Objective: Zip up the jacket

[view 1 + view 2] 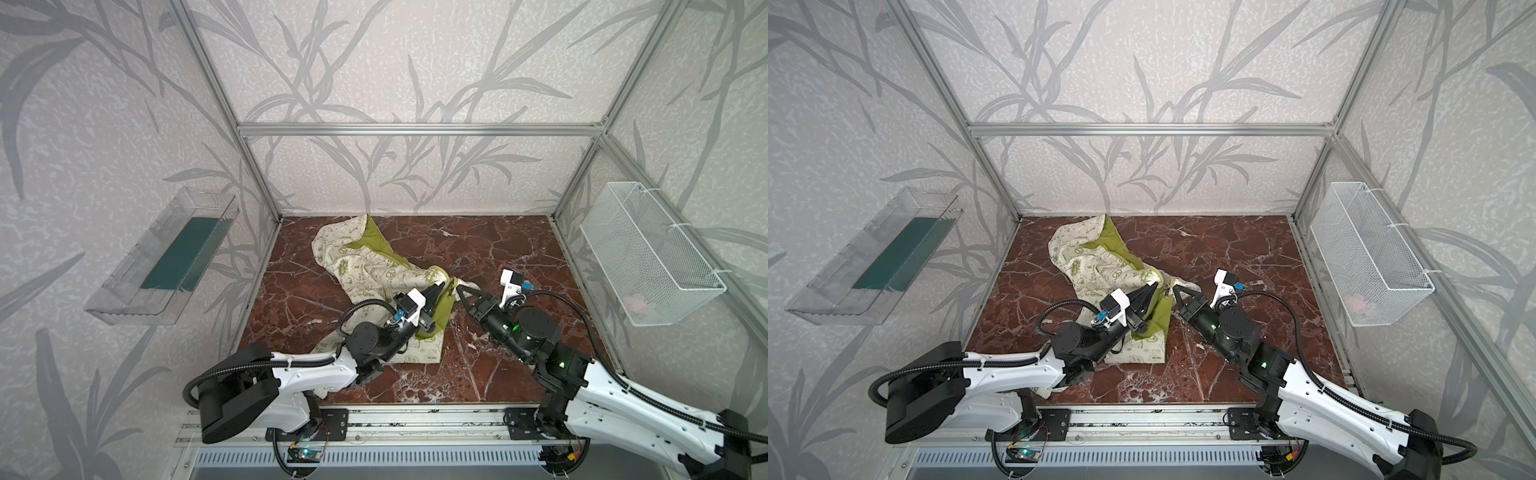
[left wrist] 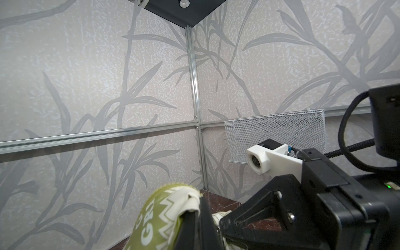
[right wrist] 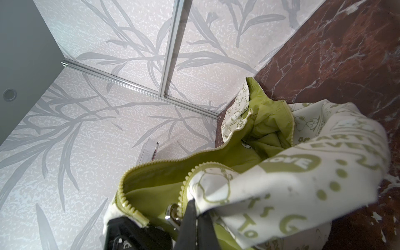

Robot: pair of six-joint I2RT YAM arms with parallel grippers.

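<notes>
The jacket (image 1: 365, 266) (image 1: 1100, 266) lies crumpled on the marble table, cream with olive prints and its green lining showing. Both grippers meet at its right end. My left gripper (image 1: 439, 286) (image 1: 1156, 286) (image 2: 201, 207) is shut on one zipper edge of the fabric (image 2: 160, 212). My right gripper (image 1: 459, 291) (image 1: 1177, 289) (image 3: 195, 207) is shut on the other printed edge (image 3: 281, 184), right beside the metal zipper slider (image 3: 173, 213). The two rows of green teeth stand apart, and the zipper is open.
The red marble table (image 1: 498, 249) is fenced by aluminium frame posts and papered walls. A white wire basket (image 1: 648, 257) hangs on the right wall and a clear plastic tray (image 1: 166, 257) on the left wall. Bare marble lies right of the jacket.
</notes>
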